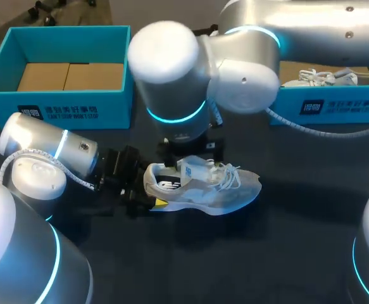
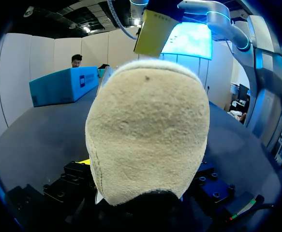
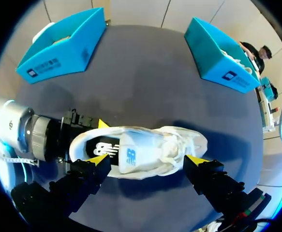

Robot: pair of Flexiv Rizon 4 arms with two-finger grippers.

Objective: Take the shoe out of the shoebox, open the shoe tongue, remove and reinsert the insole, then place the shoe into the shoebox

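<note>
Head view: the shoe (image 1: 203, 187) sits on the desk (image 1: 285, 253) at mid-frame, out of the shoebox (image 1: 64, 104) at upper left, with its tongue (image 1: 193, 170) raised. The left claw (image 1: 150, 190) pinches its heel.

Left wrist view: that heel fills the space between the fingers.

Right wrist view: the right claw (image 3: 148, 162) hangs wide open and empty over the shoe. The insole (image 3: 102, 149) is seated inside. I judge that the insole step and reboxing remain.
</note>
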